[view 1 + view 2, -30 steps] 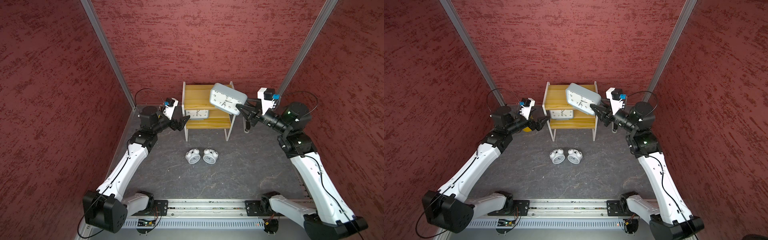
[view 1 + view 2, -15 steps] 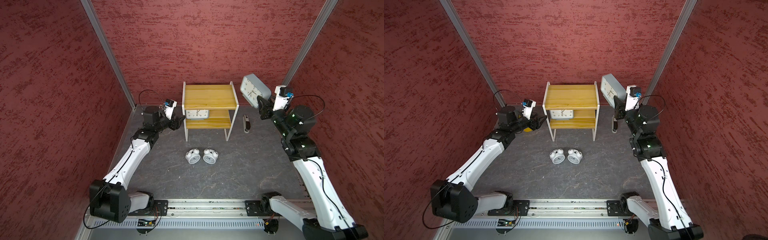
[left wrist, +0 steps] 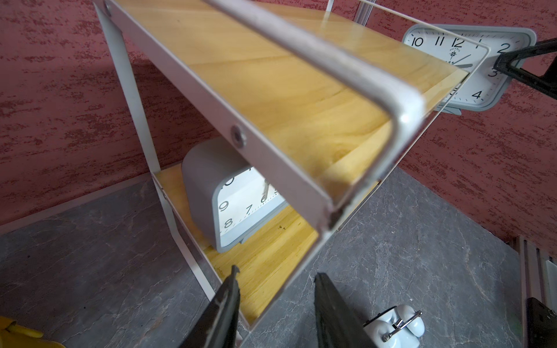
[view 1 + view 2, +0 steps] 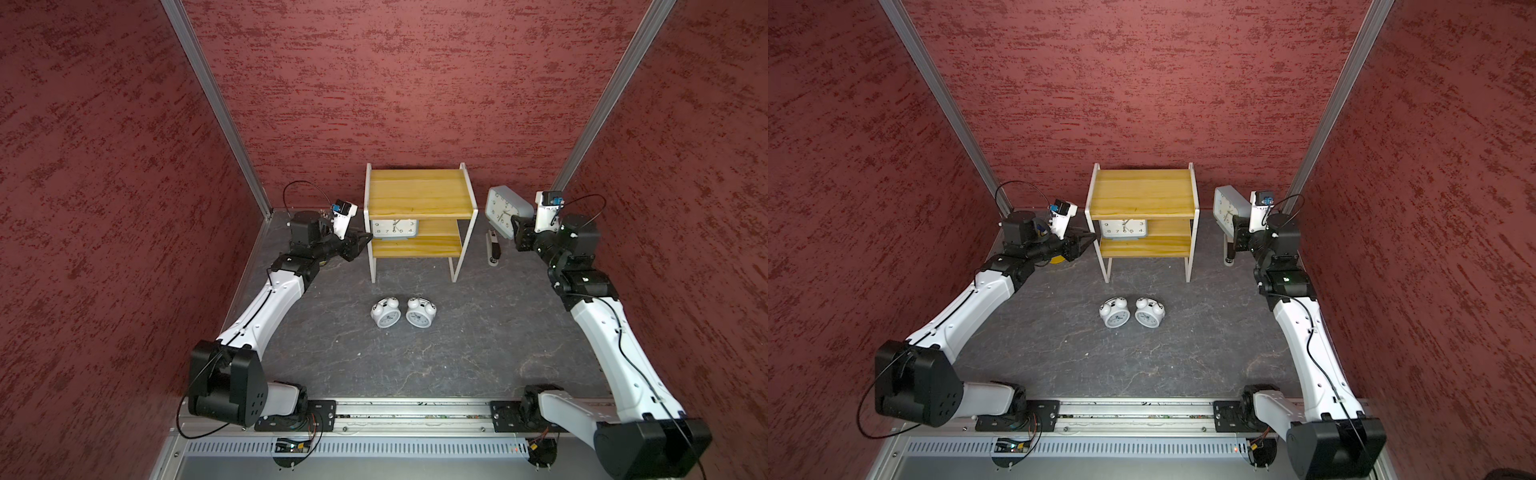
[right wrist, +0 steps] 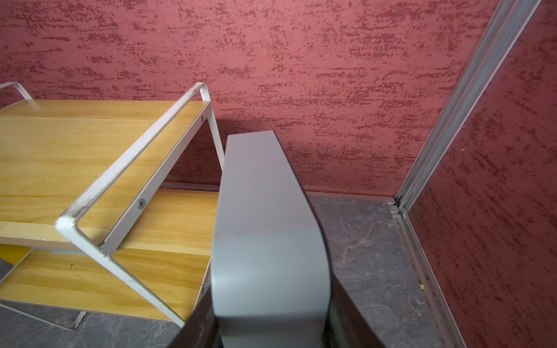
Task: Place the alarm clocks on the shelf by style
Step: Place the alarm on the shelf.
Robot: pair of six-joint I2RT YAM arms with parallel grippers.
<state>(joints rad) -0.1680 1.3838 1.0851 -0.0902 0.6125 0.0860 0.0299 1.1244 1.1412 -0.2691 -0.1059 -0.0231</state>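
The shelf (image 4: 417, 195) stands at the back wall, top board bare. One grey alarm clock (image 4: 394, 228) sits on its lower board, also seen in the left wrist view (image 3: 235, 205). My right gripper (image 4: 517, 230) is shut on the second grey clock (image 4: 500, 212), held in the air to the right of the shelf; its grey casing (image 5: 265, 226) fills the space between the fingers (image 5: 196, 325). Two white twin-bell clocks (image 4: 385, 313) (image 4: 419, 312) lie on the floor in front. My left gripper (image 3: 277, 272) hangs open and empty by the shelf's left side.
A black oblong object (image 4: 492, 248) lies on the floor right of the shelf, below the held clock. A yellow bucket (image 4: 1054, 261) sits under my left wrist near the left wall. Red walls enclose the grey floor (image 4: 478, 340) on three sides.
The right arm has carried the grey clock from above the shelf's top board out to the right side and lower. The left gripper's jaws have narrowed beside the shelf.
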